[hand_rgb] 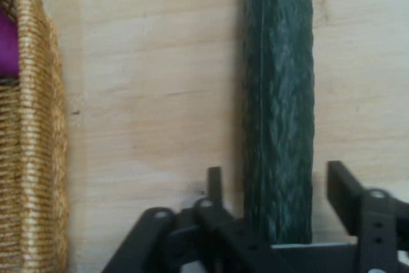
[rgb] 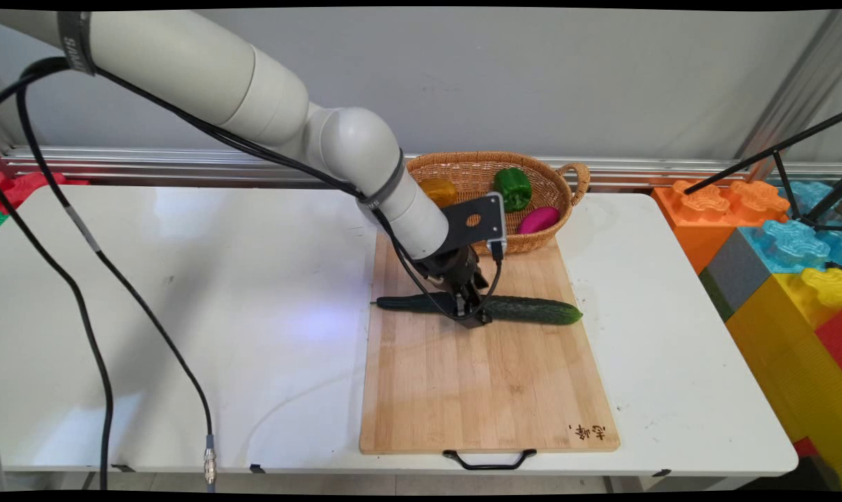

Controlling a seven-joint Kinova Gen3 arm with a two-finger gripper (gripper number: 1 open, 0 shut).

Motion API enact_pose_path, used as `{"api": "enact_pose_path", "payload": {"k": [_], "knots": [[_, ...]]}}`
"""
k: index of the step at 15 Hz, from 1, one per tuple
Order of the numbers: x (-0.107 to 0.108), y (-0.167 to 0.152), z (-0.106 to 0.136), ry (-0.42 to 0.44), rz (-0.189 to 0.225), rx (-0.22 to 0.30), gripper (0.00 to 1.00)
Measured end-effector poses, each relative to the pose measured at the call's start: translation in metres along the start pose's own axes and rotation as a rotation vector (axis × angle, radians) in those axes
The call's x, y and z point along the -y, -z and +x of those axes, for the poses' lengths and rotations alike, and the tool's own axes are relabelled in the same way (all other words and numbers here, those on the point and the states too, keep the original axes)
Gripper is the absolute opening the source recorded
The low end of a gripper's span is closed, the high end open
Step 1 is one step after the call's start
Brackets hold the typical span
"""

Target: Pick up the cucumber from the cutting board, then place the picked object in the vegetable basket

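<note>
While the main view showed the whole scene from above, only the hand view made the grasp plain: the fingers (hand_rgb: 215, 183) stood on either side of the cucumber (hand_rgb: 279, 107), partly open, with a narrow gap visible at each side, so they straddled it without clearly pressing on it. In the main view the gripper (rgb: 471, 315) was lowered onto the middle of the cucumber (rgb: 532, 309), and its own body hid that gap. The cucumber lay lengthwise across the far half of a wooden cutting board (rgb: 487, 390).

The main view alone showed the wicker basket (rgb: 567, 183) at the board's far edge, holding a green pepper (rgb: 513, 188), a yellow-orange item (rgb: 439, 191) and a magenta item (rgb: 538, 219). The hand view caught only the basket's woven wall (hand_rgb: 32, 158) and a sliver of magenta (hand_rgb: 9, 43) beside the board (hand_rgb: 153, 94).

The board rested on a white tabletop (rgb: 183, 293), its black handle (rgb: 489, 460) at the near edge. A grey wall stood behind, and large coloured building blocks (rgb: 776, 265) were stacked to the right, with black tripod legs (rgb: 769, 153) over them.

A dark mark was burned into the board's near right corner (rgb: 587, 432); it could not be read. The lettering on the arm's band was too cropped to read.
</note>
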Motion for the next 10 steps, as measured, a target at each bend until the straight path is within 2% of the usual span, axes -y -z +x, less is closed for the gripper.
{"api": "enact_pose_path", "payload": {"k": [6, 10], "knots": [[-0.003, 0.0, -0.001, -0.018, 0.008, -0.001, 0.0], [-0.006, 0.023, 0.008, -0.029, -0.013, -0.028, 0.0]]}}
